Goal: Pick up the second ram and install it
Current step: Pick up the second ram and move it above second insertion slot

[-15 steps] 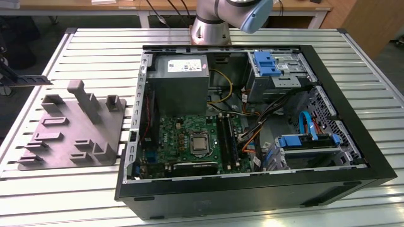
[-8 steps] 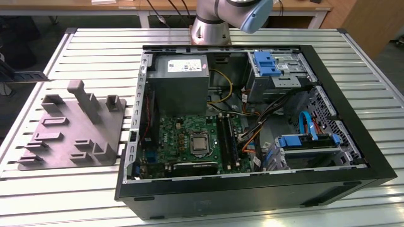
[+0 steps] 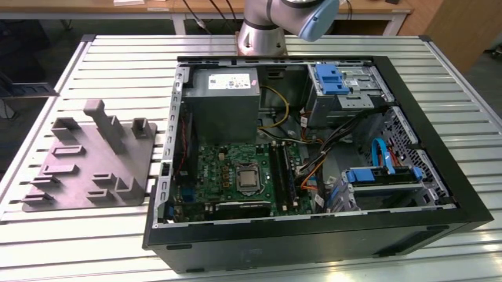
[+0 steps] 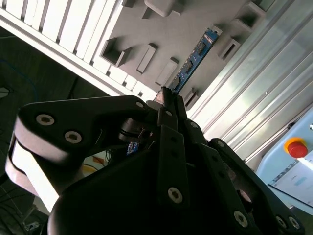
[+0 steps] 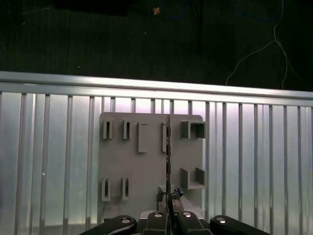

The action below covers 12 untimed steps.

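Observation:
My gripper [image 4: 168, 95] is shut on one end of the second ram [image 4: 193, 61], a long thin stick with a row of dark chips that juts out from the fingertips. In the first wrist view the second ram [image 5: 167, 147] shows edge-on as a thin dark line running from the gripper [image 5: 168, 215] across the grey holder block [image 5: 142, 171] far beneath it. The stick hangs in the air well above that block. The open computer case [image 3: 439, 176] holds the green board [image 3: 235, 170] with its long black slots [image 3: 281, 170].
The grey holder block [image 3: 86, 164] with upright posts lies on the slatted metal table [image 3: 126, 64] at the exterior view's left of the case. Inside the case are a grey power supply [image 3: 222, 94], blue drive brackets [image 3: 330, 76] and loose cables [image 3: 314, 158]. The arm's base [image 3: 263, 35] stands behind the case.

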Each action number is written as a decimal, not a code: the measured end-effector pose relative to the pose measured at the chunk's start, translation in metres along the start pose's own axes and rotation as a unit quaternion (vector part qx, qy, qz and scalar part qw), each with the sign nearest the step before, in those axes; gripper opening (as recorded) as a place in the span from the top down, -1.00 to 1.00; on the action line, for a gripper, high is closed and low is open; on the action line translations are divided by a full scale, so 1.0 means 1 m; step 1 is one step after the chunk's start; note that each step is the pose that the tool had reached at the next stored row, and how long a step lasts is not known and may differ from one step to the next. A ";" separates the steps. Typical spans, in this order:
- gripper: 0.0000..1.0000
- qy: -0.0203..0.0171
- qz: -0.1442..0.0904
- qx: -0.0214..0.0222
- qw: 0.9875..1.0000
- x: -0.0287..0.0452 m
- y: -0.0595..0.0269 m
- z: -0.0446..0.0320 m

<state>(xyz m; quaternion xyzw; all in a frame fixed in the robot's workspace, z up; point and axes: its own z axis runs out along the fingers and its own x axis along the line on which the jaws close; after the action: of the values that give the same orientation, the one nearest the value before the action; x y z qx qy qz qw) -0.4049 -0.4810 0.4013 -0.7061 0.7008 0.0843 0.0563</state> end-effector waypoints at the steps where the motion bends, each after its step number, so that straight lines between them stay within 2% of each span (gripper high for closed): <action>1: 0.73 0.000 0.000 0.000 1.000 -0.0003 0.0001 -0.0015; 6: 0.73 -0.001 0.000 0.000 1.000 -0.0020 0.0004 -0.0099; 9: 0.73 -0.001 0.000 0.000 1.000 -0.0022 0.0004 -0.0109; 10: 0.73 0.002 0.000 0.000 1.000 -0.0023 0.0003 -0.0111; 12: 0.73 0.020 0.001 0.000 1.000 -0.0036 0.0004 -0.0108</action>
<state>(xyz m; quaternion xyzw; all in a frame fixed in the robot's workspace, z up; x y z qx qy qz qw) -0.4049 -0.4796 0.4126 -0.7072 0.7023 0.0700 0.0419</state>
